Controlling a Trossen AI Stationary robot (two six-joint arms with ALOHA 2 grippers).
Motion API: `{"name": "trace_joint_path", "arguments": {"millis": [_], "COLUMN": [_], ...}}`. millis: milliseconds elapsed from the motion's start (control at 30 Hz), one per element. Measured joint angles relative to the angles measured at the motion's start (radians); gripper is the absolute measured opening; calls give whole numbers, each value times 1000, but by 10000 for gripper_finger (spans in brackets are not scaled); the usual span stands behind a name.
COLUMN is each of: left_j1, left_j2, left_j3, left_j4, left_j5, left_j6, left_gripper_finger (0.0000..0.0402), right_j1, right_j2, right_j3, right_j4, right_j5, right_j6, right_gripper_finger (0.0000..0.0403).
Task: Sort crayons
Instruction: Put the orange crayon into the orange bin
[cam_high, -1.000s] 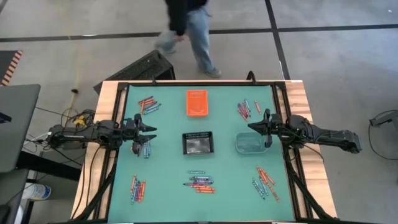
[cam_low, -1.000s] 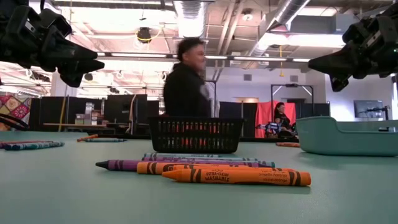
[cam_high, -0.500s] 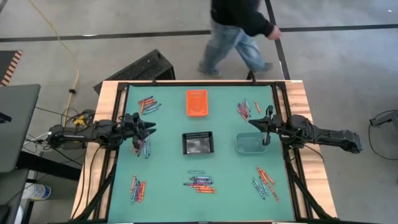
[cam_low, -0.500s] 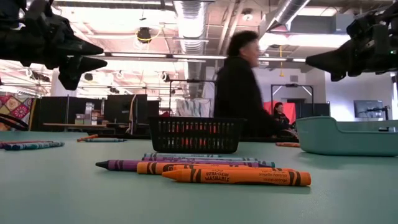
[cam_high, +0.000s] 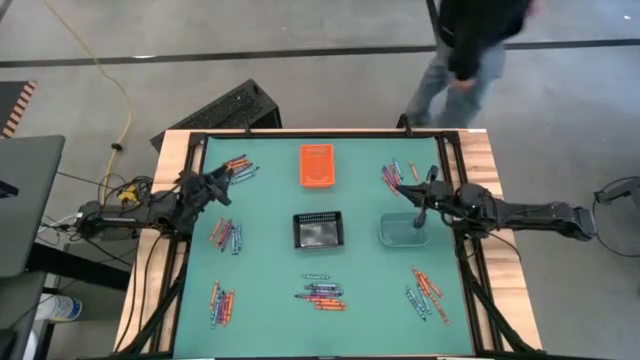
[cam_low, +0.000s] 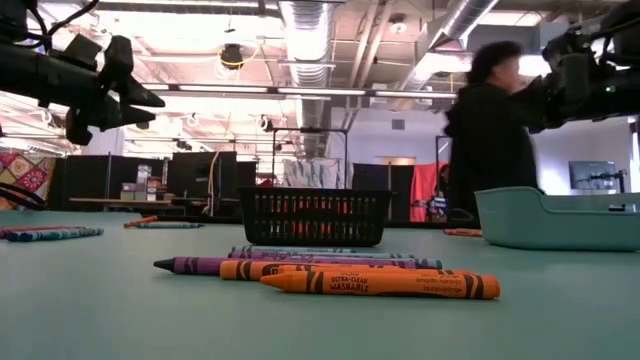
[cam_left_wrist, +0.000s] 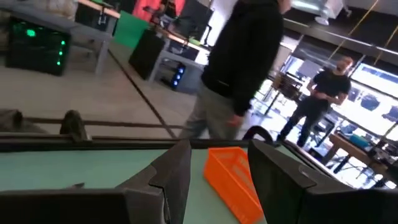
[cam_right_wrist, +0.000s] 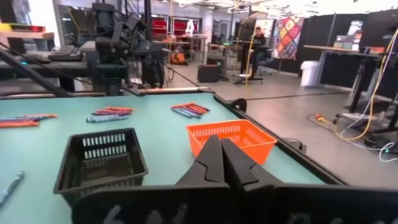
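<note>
Crayons lie flat on the green mat in several loose piles: far left (cam_high: 238, 167), left (cam_high: 226, 234), near left (cam_high: 221, 304), near centre (cam_high: 321, 293), near right (cam_high: 426, 294) and far right (cam_high: 394, 175). In the low view the near-centre crayons (cam_low: 380, 283) are closest. My left gripper (cam_high: 222, 180) hovers open above the mat's left side, between the two left piles, pointing toward the orange bin (cam_left_wrist: 233, 177). My right gripper (cam_high: 415, 200) hovers shut above the teal bin (cam_high: 400, 232). In its wrist view its shut fingers (cam_right_wrist: 219, 146) hold nothing.
The orange bin (cam_high: 316, 165) stands at the far middle and a black mesh bin (cam_high: 318, 230) at the centre, with the teal bin to its right. A person (cam_high: 470, 50) walks on the floor beyond the table's far right corner. Wooden boards edge the mat on both sides.
My left gripper has swung from above the left pile toward the table's far edge, and its fingers now point toward the orange bin. It stays open. My right gripper has rolled a little and stays shut. The person has walked from left to right behind the table.
</note>
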Motion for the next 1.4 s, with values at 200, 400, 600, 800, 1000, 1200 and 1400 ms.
{"name": "trace_joint_path", "arguments": {"millis": [200, 400, 600, 800, 1000, 1200, 1400], "left_j1": [59, 145, 207, 220, 220, 220, 219], "left_j2": [14, 141, 354, 587, 764, 865, 935], "left_j3": [-12, -5, 63, 147, 209, 218, 217], "left_j4": [63, 213, 220, 214, 209, 210, 213], "left_j5": [166, 354, 442, 473, 424, 338, 355], "left_j6": [42, 81, 88, 117, 141, 123, 94], "left_gripper_finger": [148, 148, 148, 148, 148, 148, 148], "right_j1": [-23, -54, -114, -223, -331, -477, -633], "right_j2": [90, 211, 352, 509, 681, 841, 940], "right_j3": [22, 136, 340, 570, 642, 645, 645], "right_j4": [37, -36, -347, -776, -944, -948, -948], "right_j5": [0, 4, 195, 261, 177, 22, -86], "right_j6": [-23, -40, 104, 355, 457, 407, 348], "right_gripper_finger": [1, 48, 106, 137, 170, 217, 232]}}
